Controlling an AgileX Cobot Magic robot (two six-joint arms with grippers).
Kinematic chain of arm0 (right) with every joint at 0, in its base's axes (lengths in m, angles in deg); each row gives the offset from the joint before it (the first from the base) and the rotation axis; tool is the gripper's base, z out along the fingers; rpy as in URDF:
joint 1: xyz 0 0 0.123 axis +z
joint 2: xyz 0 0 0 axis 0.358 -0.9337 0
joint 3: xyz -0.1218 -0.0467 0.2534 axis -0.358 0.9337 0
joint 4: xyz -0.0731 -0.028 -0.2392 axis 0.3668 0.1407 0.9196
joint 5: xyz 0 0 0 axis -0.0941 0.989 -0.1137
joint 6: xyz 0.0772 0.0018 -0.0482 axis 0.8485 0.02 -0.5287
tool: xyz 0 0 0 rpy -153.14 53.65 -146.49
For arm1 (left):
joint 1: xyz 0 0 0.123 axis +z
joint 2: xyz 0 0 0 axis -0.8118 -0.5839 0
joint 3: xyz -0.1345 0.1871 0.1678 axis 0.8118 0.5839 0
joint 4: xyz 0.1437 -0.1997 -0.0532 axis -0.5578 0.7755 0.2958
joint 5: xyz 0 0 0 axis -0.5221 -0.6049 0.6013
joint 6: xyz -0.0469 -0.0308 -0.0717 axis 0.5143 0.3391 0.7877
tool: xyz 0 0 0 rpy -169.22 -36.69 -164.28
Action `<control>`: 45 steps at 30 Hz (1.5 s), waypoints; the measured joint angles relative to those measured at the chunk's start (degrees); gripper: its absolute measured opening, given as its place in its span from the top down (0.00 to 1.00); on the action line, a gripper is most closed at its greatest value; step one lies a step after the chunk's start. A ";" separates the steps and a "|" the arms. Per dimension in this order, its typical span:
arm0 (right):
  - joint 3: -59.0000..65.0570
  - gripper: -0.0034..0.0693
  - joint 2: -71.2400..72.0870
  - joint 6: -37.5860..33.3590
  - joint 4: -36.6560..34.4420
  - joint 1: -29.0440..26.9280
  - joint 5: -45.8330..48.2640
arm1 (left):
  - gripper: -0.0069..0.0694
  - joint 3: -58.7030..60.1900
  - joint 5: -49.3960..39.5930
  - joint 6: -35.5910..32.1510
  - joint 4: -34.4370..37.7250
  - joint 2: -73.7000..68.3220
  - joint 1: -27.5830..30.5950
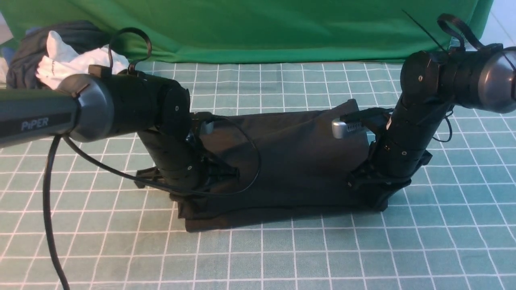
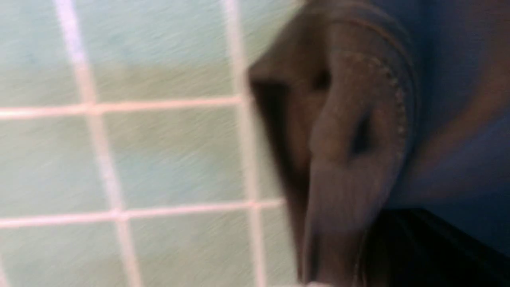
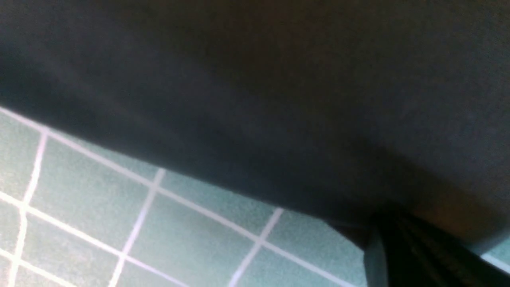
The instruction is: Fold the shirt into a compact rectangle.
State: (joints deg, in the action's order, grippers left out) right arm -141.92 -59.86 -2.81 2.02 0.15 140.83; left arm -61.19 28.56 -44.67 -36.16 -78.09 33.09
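A: Where's the shirt [image 1: 290,161]?

B: Mid-table, a matte black cotton slab folded into a rough rectangle, its far right corner peaked upward, its near edge lying flat on the table [image 1: 282,257], which is covered in a teal mat with a white grid.

A: And the fingers?

B: The left fingers [image 1: 189,192] are pinched shut on the shirt's near left corner; the right fingers [image 1: 373,197] are clamped on its near right corner.

A: Anything else?

B: A smooth green cloth [image 1: 262,28] drapes across the back; far left, a crumpled heap of dark clothes [image 1: 28,52] carries a white garment [image 1: 60,64].
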 joint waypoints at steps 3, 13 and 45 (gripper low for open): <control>0.30 0.93 1.49 0.17 1.08 0.00 0.87 | 0.89 0.00 -2.19 0.40 -1.80 2.23 0.00; 0.58 0.93 21.03 0.17 3.05 -0.56 0.79 | 0.89 0.11 -9.09 0.46 -8.51 22.88 0.04; 52.30 0.86 104.73 -2.10 4.44 -0.56 -66.23 | 0.89 40.84 15.98 -0.64 -10.27 106.56 0.04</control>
State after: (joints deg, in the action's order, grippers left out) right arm -89.62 44.86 -4.90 6.46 -0.41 74.60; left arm -20.35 44.54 -45.31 -46.43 28.46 33.13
